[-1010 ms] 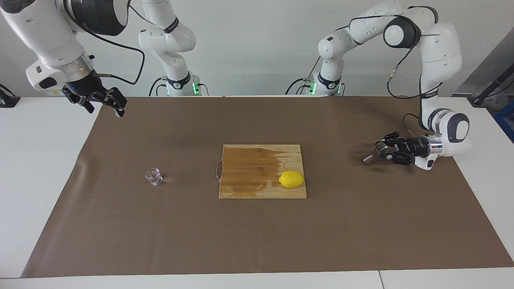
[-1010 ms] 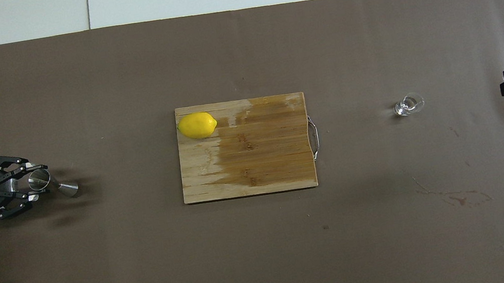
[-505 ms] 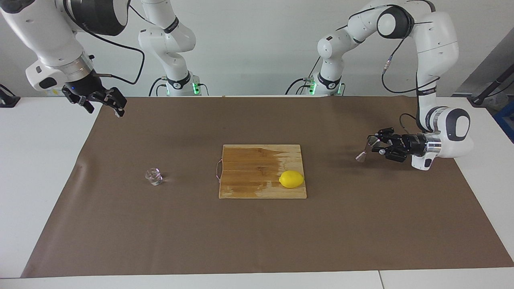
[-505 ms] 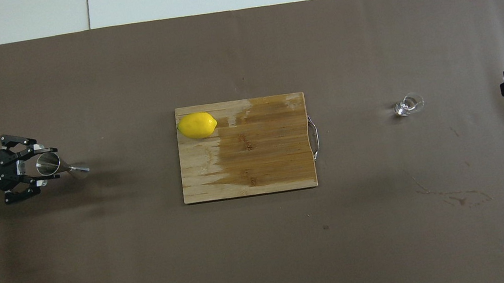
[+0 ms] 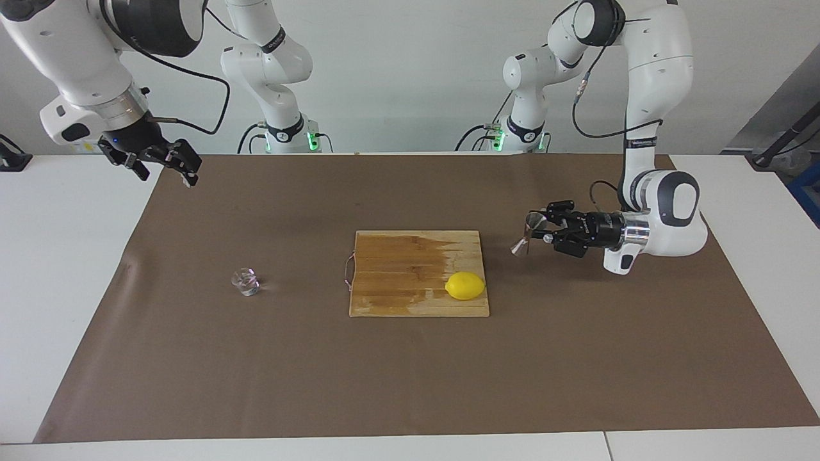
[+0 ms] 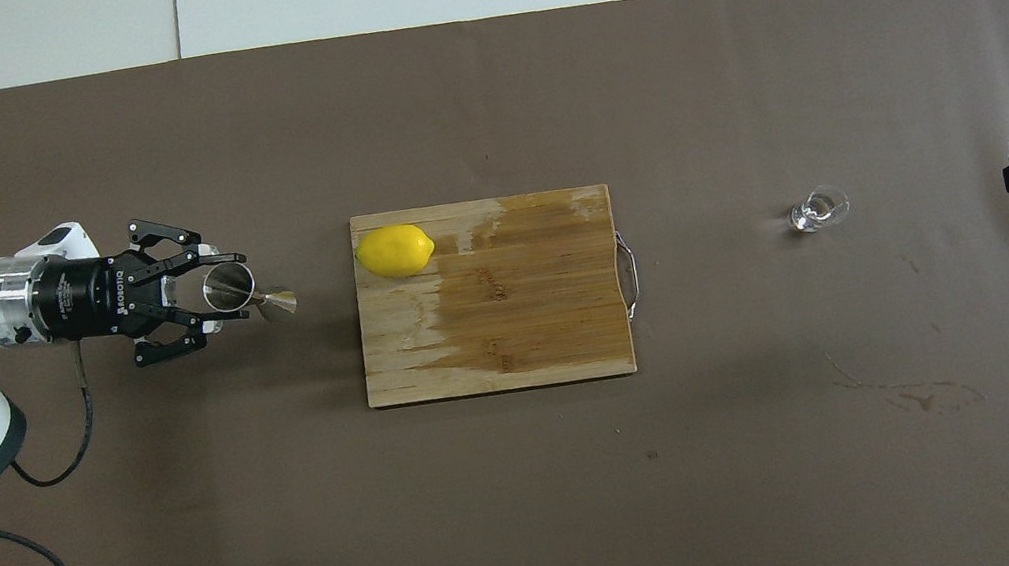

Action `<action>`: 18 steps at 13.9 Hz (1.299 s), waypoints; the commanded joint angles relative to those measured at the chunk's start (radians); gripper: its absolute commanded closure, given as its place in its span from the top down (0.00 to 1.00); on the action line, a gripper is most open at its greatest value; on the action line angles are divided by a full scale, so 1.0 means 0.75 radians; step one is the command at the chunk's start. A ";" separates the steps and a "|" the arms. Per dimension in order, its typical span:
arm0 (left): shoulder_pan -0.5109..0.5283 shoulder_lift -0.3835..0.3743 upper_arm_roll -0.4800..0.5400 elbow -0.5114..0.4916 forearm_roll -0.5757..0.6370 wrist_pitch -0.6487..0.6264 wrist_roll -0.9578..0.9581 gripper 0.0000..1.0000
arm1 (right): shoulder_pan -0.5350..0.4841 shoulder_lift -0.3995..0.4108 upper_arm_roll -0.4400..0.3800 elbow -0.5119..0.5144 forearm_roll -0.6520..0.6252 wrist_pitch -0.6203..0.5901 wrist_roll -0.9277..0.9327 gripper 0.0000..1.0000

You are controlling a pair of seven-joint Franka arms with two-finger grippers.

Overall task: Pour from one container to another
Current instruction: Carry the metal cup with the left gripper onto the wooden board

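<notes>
A white bench stands before a pale wall, most of its top covered by a brown paper mat. The right gripper hangs in the air over the middle of the mat's edge at the right arm's end, its fingers spread apart and holding nothing; that arm waits. The left gripper reaches out level above the mat between the left arm's end of the bench and the wooden cutting board, and it is clenched on the steel jigger, gripping the upper cone so that the jigger hangs tilted with its other cone pointing down toward the board. The board lies at the middle of the mat, with a wire handle on its edge toward the right arm's end. A lemon rests on the board's corner farthest from the robots, toward the left arm's end. The small glass cup stands upright on the mat, well apart from the board toward the right arm's end.
</notes>
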 commanded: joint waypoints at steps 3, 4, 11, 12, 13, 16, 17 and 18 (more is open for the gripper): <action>-0.206 -0.154 0.037 -0.178 -0.162 0.188 -0.028 0.43 | -0.011 -0.025 0.003 -0.029 0.004 0.002 -0.037 1.00; -0.253 -0.164 0.041 -0.196 -0.199 0.211 -0.030 0.43 | -0.011 -0.025 0.003 -0.029 0.004 0.002 -0.035 1.00; -0.599 -0.181 0.146 -0.252 -0.430 0.427 -0.008 0.43 | -0.011 -0.025 0.003 -0.031 0.002 0.002 -0.037 1.00; -0.622 -0.177 0.146 -0.248 -0.461 0.460 -0.006 0.43 | -0.011 -0.025 0.003 -0.031 0.002 0.002 -0.037 1.00; -0.640 -0.171 0.146 -0.243 -0.482 0.483 -0.003 0.43 | -0.011 -0.025 0.003 -0.035 0.002 0.000 -0.037 1.00; -0.657 -0.099 0.148 -0.221 -0.513 0.483 0.062 0.43 | -0.013 -0.025 0.003 -0.035 -0.002 0.000 -0.037 1.00; -0.659 -0.067 0.146 -0.211 -0.513 0.481 0.105 0.43 | -0.011 -0.025 0.001 -0.035 -0.002 0.000 -0.039 1.00; -0.665 -0.056 0.146 -0.207 -0.515 0.481 0.127 0.43 | -0.011 -0.025 0.001 -0.035 -0.004 0.000 -0.039 1.00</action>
